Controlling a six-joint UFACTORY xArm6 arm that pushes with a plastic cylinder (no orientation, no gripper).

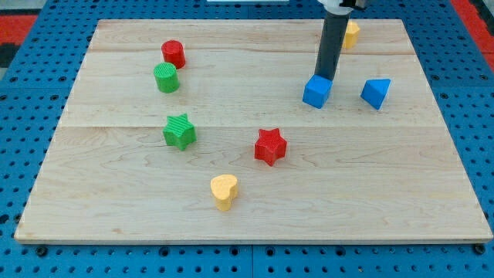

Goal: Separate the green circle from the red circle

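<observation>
So the wooden counter [255, 220] is sitting on a blue pegboard [23, 154], and there are eight little blocks spread around on it. The green circle [166, 78] is sitting toward the view's upper left, and the red circle [174, 53] is sitting right above it, just a touch to the view's right. They're looking like they're touching or very nearly so; can't say for sure which.

No pincer on this arm at all, so nothing is being held or clamped. It's just the dark rod [332, 42] coming down from the view's top, and my tip [325, 79] is resting at the top back edge of the blue cube [316, 91], over on the view's right half. That's putting it well apart from both circles, basically across the board from them.

Other stuff: a blue triangle-ish block [376, 93] is sitting just to the view's right of the cube, and a yellow block [351, 33] is peeking out behind the rod near the top edge, shape hard to make out. A green star [179, 131] is lying below the green circle, a red star [270, 146] is sitting near the middle, and a yellow heart [224, 191] is sitting lower down, between the two stars.
</observation>
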